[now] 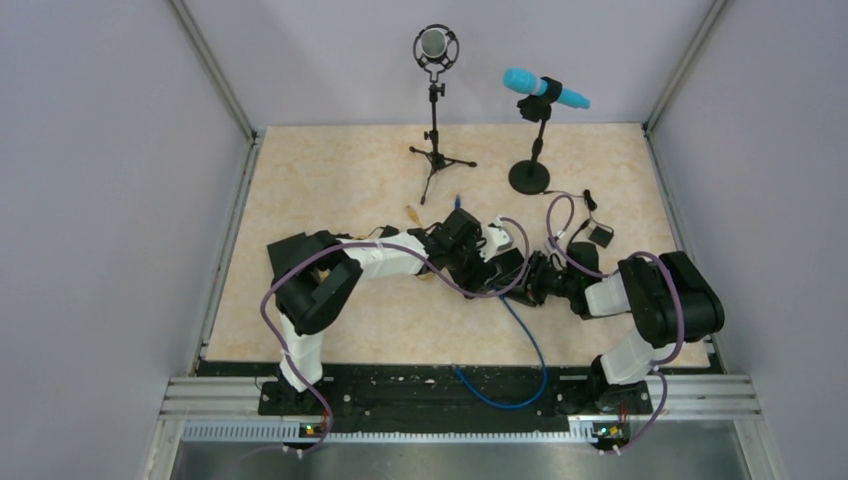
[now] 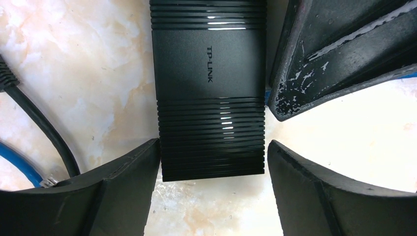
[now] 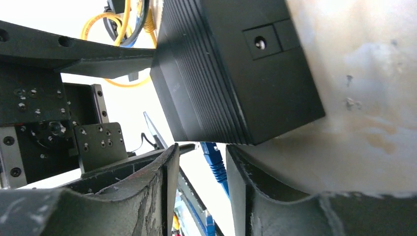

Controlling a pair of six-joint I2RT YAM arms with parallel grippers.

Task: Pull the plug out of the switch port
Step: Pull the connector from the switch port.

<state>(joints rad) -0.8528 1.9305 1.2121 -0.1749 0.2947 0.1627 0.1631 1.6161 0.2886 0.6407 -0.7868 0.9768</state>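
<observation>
Where both arms meet at the middle of the tabletop (image 1: 350, 170), the flat black switch (image 2: 209, 64) lies between the left fingers (image 2: 123, 182), which stand spread a little wider than the box. One tip is just at its ribbed edge, the other barely clear, so they hold nothing. One of the right fingers (image 2: 319, 59) leans in beside the box's right side in the left wrist view.

From the right wrist, the switch (image 3: 236, 73) shows its end face with a round socket. The blue plug (image 3: 212, 157) runs up under its lower edge, where the switch port itself is hidden. This plug sits in the narrow gap between the right fingers (image 3: 147, 187); whether they pinch it or merely flank it I cannot tell. A blue cable (image 1: 535, 350) trails toward the arm bases, and a yellow cable (image 3: 98, 22) loops beyond the box.
</observation>
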